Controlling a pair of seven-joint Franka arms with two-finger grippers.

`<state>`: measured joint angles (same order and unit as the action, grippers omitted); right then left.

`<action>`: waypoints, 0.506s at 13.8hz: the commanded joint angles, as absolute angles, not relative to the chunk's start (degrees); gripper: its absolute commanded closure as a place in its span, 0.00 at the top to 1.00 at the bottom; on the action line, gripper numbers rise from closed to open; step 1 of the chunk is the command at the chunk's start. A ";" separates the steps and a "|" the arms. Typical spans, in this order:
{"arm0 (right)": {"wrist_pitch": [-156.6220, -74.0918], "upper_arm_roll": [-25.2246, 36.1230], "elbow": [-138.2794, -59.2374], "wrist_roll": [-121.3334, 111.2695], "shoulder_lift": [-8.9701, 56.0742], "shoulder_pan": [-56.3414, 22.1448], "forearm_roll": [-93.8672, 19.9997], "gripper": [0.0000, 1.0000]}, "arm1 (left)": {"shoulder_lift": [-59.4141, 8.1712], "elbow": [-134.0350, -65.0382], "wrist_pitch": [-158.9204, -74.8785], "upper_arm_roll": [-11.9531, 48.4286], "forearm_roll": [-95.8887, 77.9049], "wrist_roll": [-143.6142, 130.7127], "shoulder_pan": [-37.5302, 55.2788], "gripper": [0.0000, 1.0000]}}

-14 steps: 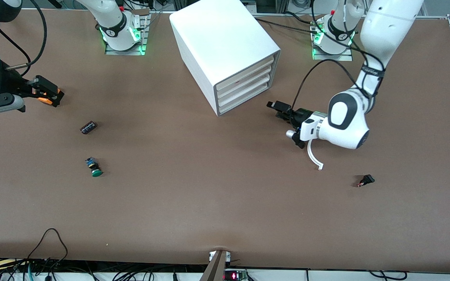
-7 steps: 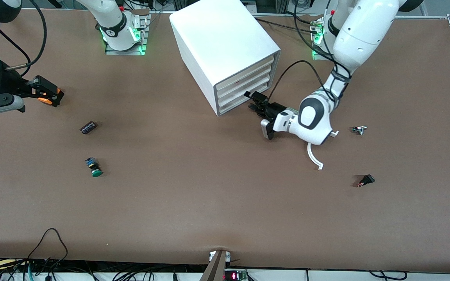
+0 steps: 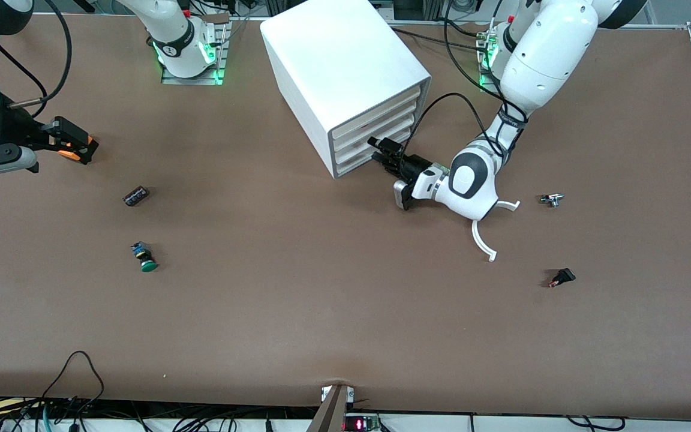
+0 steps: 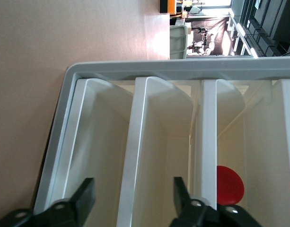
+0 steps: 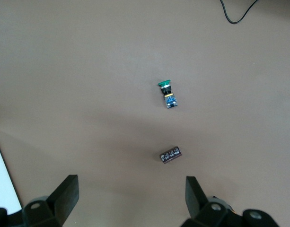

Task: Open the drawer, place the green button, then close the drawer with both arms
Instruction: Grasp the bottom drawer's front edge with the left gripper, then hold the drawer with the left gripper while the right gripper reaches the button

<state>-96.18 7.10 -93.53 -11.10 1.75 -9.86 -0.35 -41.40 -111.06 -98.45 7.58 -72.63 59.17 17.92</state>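
The white cabinet (image 3: pixel 345 66) stands at the robots' side of the table, all four drawers shut. The lowest drawer (image 3: pixel 354 163) also shows in the left wrist view (image 4: pixel 97 142). My left gripper (image 3: pixel 381 150) is open right at the drawer fronts. In the left wrist view the left gripper (image 4: pixel 133 198) straddles the white edge between the lowest drawer and the one above it. The green-capped button (image 3: pixel 145 258) lies on the table toward the right arm's end and shows in the right wrist view (image 5: pixel 167 94). My right gripper (image 3: pixel 73 141) waits open and empty above the table there (image 5: pixel 130 196).
A black ribbed cylinder (image 3: pixel 135 195) lies a little farther from the camera than the button. A white curved piece (image 3: pixel 483 241), a small metal part (image 3: pixel 552 200) and a small black switch (image 3: pixel 562 277) lie toward the left arm's end. A red round thing (image 4: pixel 229 184) shows inside an upper drawer.
My left arm has swung toward the cabinet and its open gripper has come up to the drawer fronts. The right arm has not moved.
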 commanded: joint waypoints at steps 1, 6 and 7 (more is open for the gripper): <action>-95.89 6.86 -92.20 -10.90 2.28 -9.40 0.00 1.00 | -42.45 -110.74 -97.47 7.90 -75.41 60.73 19.07 0.57; -96.50 6.68 -91.50 -10.55 2.29 -9.84 -0.18 1.00 | -42.63 -111.00 -97.03 8.17 -75.41 60.82 19.07 0.34; -96.50 6.68 -91.32 -10.37 2.29 -9.84 -0.35 1.00 | -42.71 -111.01 -96.94 8.09 -75.50 60.82 19.07 0.30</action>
